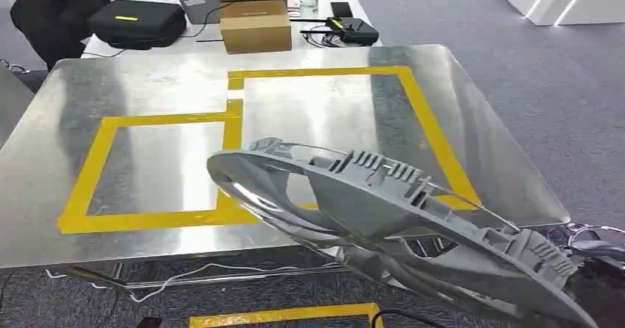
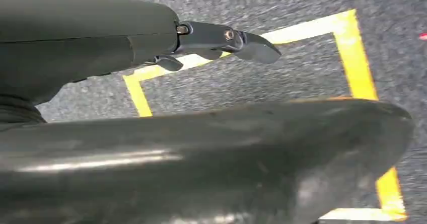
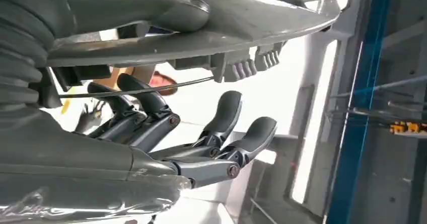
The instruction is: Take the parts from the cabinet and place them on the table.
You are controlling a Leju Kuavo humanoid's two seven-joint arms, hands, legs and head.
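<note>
In the right wrist view, the dark fingers (image 3: 221, 118) of the right hand (image 3: 166, 133) are seen curled up under the large grey ribbed plastic part (image 3: 201, 17), the thick thumb lying over its upper face; the part appears to be gripped between them, though the contact itself is partly hidden. In the left wrist view, a dark finger (image 2: 221, 39) of the left hand (image 2: 100, 48) is stretched out over grey carpet (image 2: 282, 78) marked with yellow tape (image 2: 352, 58), beside a broad grey rounded surface; whether anything is held there cannot be told. In the head view, the part (image 1: 383, 203) is shown as a long curved moulding with ribs and open slots, held tilted in the air over the near edge of the shiny metal tabletop (image 1: 147, 85), not resting on it. Two yellow taped rectangles (image 1: 236, 121) are marked on the tabletop. Beyond it, a brown cardboard box (image 1: 256, 26) and a black case (image 1: 136, 22) are set on a white table (image 1: 360, 5).
</note>
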